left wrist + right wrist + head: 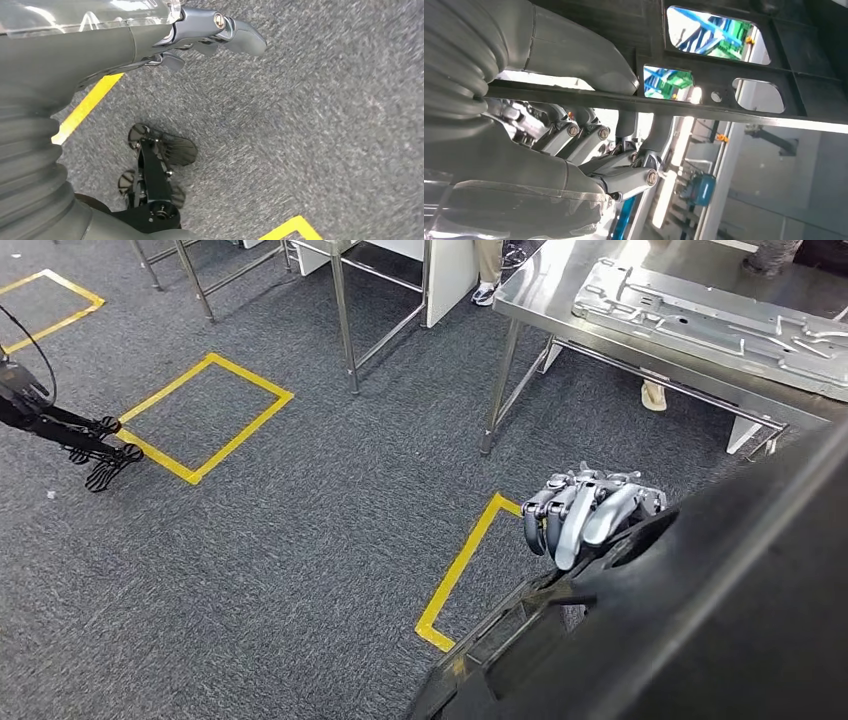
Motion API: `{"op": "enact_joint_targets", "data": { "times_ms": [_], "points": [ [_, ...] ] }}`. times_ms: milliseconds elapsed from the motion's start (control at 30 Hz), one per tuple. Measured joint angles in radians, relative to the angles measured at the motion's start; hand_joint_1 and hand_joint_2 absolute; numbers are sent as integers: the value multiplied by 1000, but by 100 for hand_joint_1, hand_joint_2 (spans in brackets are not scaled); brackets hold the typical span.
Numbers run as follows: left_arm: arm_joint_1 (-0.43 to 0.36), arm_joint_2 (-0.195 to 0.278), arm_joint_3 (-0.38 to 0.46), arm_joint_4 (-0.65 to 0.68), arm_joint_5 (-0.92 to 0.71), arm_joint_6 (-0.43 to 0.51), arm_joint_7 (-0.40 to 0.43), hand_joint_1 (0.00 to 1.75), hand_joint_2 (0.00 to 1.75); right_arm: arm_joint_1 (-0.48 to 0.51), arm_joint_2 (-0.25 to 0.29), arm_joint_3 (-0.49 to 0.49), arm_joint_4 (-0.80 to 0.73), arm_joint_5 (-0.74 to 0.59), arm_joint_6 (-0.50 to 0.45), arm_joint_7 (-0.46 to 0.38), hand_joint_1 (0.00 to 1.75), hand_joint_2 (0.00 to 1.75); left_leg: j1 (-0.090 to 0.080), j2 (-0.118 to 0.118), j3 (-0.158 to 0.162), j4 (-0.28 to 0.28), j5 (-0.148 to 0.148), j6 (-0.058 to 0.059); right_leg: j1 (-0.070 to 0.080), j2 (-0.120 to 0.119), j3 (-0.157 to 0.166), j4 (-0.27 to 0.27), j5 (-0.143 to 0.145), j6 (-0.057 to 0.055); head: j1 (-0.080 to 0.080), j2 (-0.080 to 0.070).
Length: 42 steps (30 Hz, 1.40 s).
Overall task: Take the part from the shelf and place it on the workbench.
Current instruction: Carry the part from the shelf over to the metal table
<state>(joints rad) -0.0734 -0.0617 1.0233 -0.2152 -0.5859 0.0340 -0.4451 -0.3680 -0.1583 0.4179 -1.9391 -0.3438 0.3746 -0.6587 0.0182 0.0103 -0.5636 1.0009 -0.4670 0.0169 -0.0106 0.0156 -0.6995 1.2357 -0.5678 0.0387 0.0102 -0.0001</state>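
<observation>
The right hand [590, 515] grips the rim of the large black part [700, 620], whose long axis runs diagonally toward the steel bench [545, 295] ahead of it, while the left hand [210, 35] hangs empty, fingers loosely apart.

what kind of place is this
Probably a factory or workshop floor. Yellow tape squares mark spots on grey carpet, a steel workbench carries stamped metal panels, and the right hand grips a large black part.
</observation>
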Motion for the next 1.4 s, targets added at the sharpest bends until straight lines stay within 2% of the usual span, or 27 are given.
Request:
{"op": "enact_joint_targets", "data": {
  "times_ms": [33,67,100,133,200,267,333,400,467,533,567,600,633,700,767,833,867,933,1000,1033,1067,1100,1167,1233,1267,1333,1400],
  "points": [
    [0,0,0,0,0,-1,2,0,175,-1,0,1,1,-2,0,3,175,175,-1,11,0,0,-1,0,-2,-4,-25,49,-13,2,0,0],
    [0,0,0,0,1,-2,4,0,175,-2,0,3,3,-4,0,5,175,175,-1,21,1,0,-2,0,-3,-7,-33,64,-7,3,0,0],
    [0,0,0,0,2,-3,6,0,175,-4,0,4,4,-5,0,7,175,175,-2,31,3,1,-4,-1,-3,-11,-17,32,18,2,1,0],
    [-1,0,0,0,3,-3,8,0,175,-8,0,5,6,-6,0,8,175,175,-2,40,5,1,-5,-3,-1,-21,16,-33,53,-2,1,0],
    [-1,-1,2,0,6,-4,10,0,175,-15,0,7,8,-7,0,9,175,175,-5,56,12,1,-10,-10,9,-69,89,-177,105,-16,0,0],
    [-1,-1,4,0,8,-5,11,0,175,-18,0,10,10,-8,0,7,175,175,-9,72,16,1,-15,-20,19,-92,114,-233,115,-29,0,0],
    [-2,-1,6,0,10,-7,12,0,175,-18,0,13,12,-6,0,5,175,175,-10,87,19,-1,-19,-31,19,-70,111,-236,118,-38,0,0],
    [-2,-1,8,0,11,-8,14,0,175,-17,3,17,13,-3,1,2,175,175,-7,62,12,26,-41,-41,12,-49,115,-244,124,-50,-2,0],
    [1,-2,11,0,12,-9,15,0,175,-16,8,22,17,-1,1,-3,175,175,-5,16,-35,132,-99,-47,8,-29,119,-248,126,-58,-6,0],
    [6,-2,17,0,12,-10,17,0,175,-14,11,28,22,1,1,-6,175,175,-4,1,-102,264,-147,-51,9,-4,119,-246,125,-61,-9,0],
    [8,-2,19,0,12,-10,17,0,175,-12,12,31,24,2,1,-7,175,175,-4,-1,-121,293,-146,-51,10,10,120,-244,124,-61,-9,0],
    [9,-2,21,0,12,-11,18,0,175,-11,12,32,27,3,2,-9,175,175,-4,-2,-120,281,-124,-51,10,23,121,-242,122,-61,-9,0],
    [9,-2,23,0,12,-12,19,0,175,-11,13,33,29,5,3,-11,175,175,-4,-7,-101,229,-85,-49,10,37,123,-239,120,-59,-9,0],
    [9,-1,24,0,12,-15,22,0,175,-10,17,33,32,11,9,-18,175,175,-2,-41,-43,89,-16,-41,9,61,123,-232,116,-54,-10,0],
    [8,-1,24,0,12,-18,25,0,175,-9,19,34,35,15,16,-22,175,175,-2,-68,-13,19,1,-33,7,81,116,-227,115,-44,-10,0],
    [6,-1,24,0,12,-21,26,0,175,-6,20,34,38,16,21,-26,175,175,-3,-59,-9,12,0,-23,5,96,110,-229,117,-32,-10,0],
    [4,-1,24,0,12,-23,27,0,175,-4,20,34,39,16,24,-28,175,175,-2,-49,-7,7,2,-16,6,88,108,-225,115,-26,-10,0],
    [3,-2,25,0,12,-26,31,0,175,-1,20,33,41,17,32,-32,175,175,2,-28,-1,-3,6,-3,7,44,83,-173,82,-14,-6,0],
    [5,-2,25,0,11,-29,35,0,175,3,20,31,45,18,39,-34,175,175,1,-7,0,-6,6,3,2,2,21,-47,21,-3,-1,0],
    [7,-1,25,0,11,-30,37,0,175,6,20,31,47,18,40,-35,175,175,1,4,0,-5,4,3,-1,-3,-12,16,-1,2,-1,0],
    [7,-1,25,0,10,-32,40,0,175,9,20,31,49,18,41,-35,175,175,1,16,0,-5,3,3,-5,-5,-32,52,-6,6,-1,0],
    [8,-1,25,0,9,-35,44,0,175,11,20,30,51,19,43,-36,175,175,1,27,2,-5,2,1,-8,-8,-32,49,8,9,-1,0],
    [7,-2,25,0,6,-40,52,0,175,11,20,30,54,21,47,-36,175,175,1,46,7,-4,-3,-5,-11,-29,26,-68,74,9,-1,0],
    [5,-2,25,0,3,-46,58,0,175,7,20,29,54,23,52,-36,175,175,-4,61,13,-2,-9,-15,-4,-70,90,-193,117,-2,-2,0],
    [4,-1,25,0,2,-49,60,0,175,5,20,29,55,24,54,-36,175,175,-6,68,15,-2,-12,-21,0,-81,104,-222,123,-9,-2,0],
    [2,-1,25,0,2,-54,65,0,175,4,20,28,55,26,55,-36,175,175,-8,86,21,-4,-16,-33,5,-68,103,-230,122,-23,-4,0],
    [0,0,25,0,2,-56,73,0,175,6,20,26,54,31,55,-37,175,175,-3,75,23,6,-29,-45,2,-48,106,-236,126,-35,-5,0]
  ]
}}
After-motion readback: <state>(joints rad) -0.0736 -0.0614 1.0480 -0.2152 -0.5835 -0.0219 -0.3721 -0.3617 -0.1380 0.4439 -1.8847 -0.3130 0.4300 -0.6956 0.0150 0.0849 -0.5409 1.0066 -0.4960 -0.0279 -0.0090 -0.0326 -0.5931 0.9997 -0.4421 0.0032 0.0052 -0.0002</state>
